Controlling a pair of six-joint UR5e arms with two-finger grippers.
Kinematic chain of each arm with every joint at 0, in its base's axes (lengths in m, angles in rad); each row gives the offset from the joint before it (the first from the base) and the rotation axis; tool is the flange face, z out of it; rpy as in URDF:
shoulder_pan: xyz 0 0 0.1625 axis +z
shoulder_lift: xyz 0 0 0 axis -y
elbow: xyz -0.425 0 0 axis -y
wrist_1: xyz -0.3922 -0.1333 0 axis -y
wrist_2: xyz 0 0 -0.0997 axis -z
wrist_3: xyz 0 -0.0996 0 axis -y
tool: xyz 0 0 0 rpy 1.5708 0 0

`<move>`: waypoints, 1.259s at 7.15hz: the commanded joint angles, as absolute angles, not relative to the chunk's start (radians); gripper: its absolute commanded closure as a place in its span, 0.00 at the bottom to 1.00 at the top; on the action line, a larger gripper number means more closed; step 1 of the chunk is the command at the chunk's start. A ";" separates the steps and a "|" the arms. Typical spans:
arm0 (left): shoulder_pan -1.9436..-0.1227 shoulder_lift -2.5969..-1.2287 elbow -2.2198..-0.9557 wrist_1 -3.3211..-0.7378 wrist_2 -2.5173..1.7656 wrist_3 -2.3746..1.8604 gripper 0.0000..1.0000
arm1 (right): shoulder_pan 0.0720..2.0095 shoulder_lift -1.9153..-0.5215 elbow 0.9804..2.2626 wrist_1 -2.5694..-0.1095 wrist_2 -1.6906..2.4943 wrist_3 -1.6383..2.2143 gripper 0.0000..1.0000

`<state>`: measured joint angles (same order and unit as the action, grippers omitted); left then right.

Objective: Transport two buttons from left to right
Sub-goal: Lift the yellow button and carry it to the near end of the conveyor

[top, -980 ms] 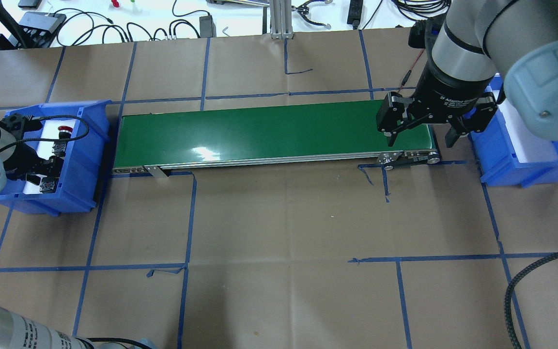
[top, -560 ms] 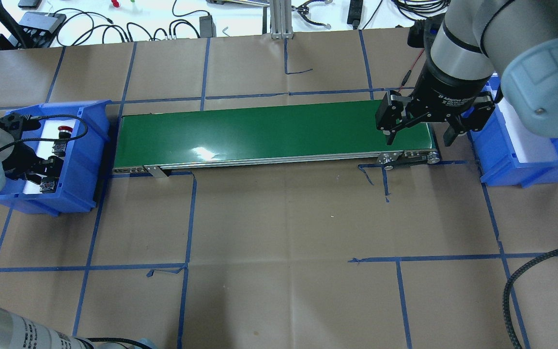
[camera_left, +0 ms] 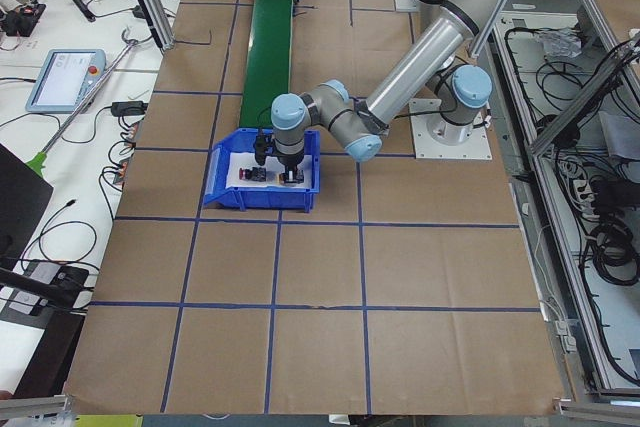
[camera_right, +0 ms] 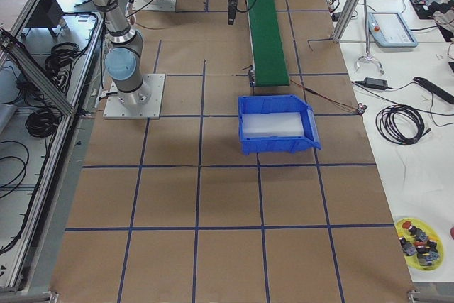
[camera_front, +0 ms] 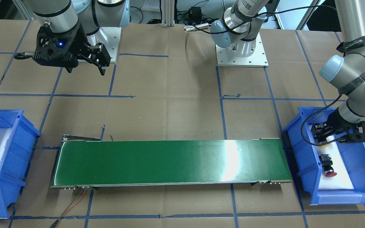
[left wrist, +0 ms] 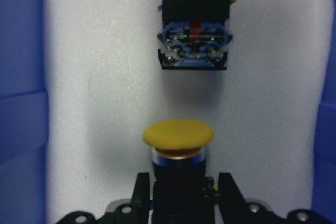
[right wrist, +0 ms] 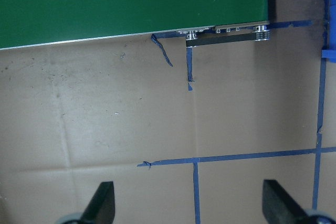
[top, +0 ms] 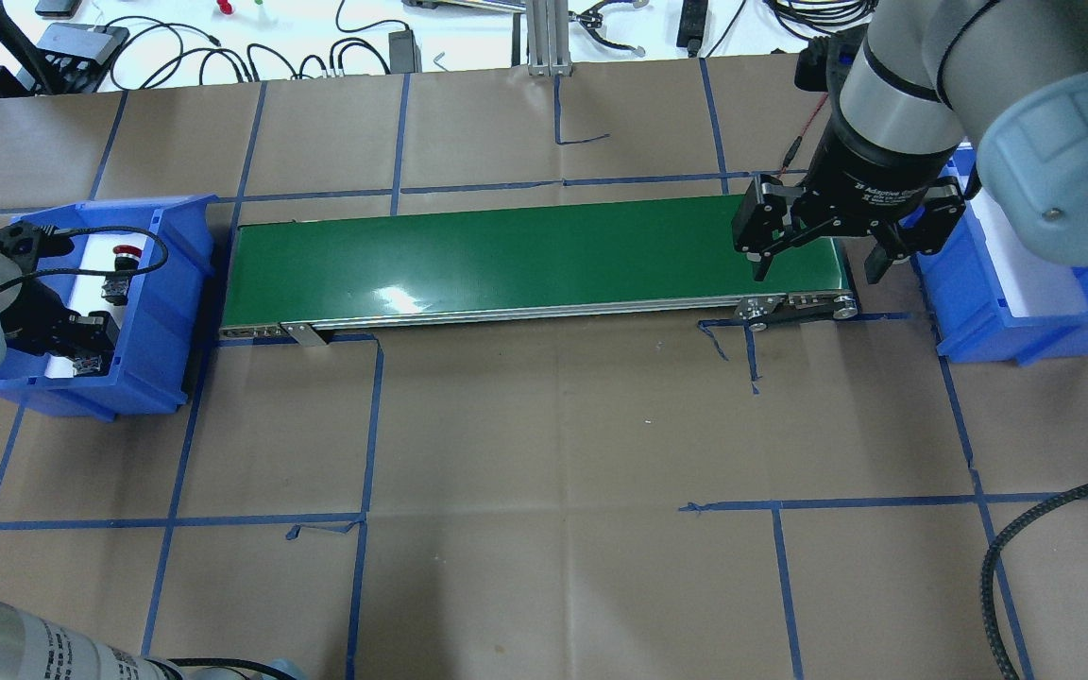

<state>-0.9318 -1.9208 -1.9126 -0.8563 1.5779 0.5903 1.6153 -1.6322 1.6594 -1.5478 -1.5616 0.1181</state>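
The yellow button (left wrist: 178, 134) lies on its side on white foam in the left blue bin (top: 159, 312). My left gripper (left wrist: 182, 195) is shut on its black body, one finger on each side. A sliver of yellow shows under that gripper (camera_front: 325, 139) in the front-facing view. The red button (camera_front: 328, 166) lies on its side on the foam just beyond, its contact block (left wrist: 194, 35) facing the wrist camera. My right gripper (top: 818, 269) is open and empty, held above the brown paper beside the right end of the green conveyor (top: 525, 255).
The right blue bin (top: 978, 321) with a white foam liner sits past the conveyor's right end, and no button shows in it. Blue tape lines cross the brown paper table. A black cable (top: 1026, 538) hangs at the near right.
The left gripper's fingers have drawn together on the yellow button in the bin. The right gripper has not moved from beside the conveyor's end and stays open.
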 commanded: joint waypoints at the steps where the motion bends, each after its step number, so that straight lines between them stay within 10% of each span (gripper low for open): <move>1: -0.934 -1.846 -1.841 -0.998 1.583 0.591 0.97 | 1.615 -1.632 1.660 -1.548 -1.562 0.118 0.00; 5: -0.966 -1.819 -1.492 -1.423 1.583 0.586 0.97 | 1.621 -1.634 1.664 -1.545 -1.562 0.118 0.00; 9: -1.188 -1.838 -1.450 -1.411 1.588 0.476 0.97 | 1.621 -1.632 1.666 -1.546 -1.560 0.118 0.00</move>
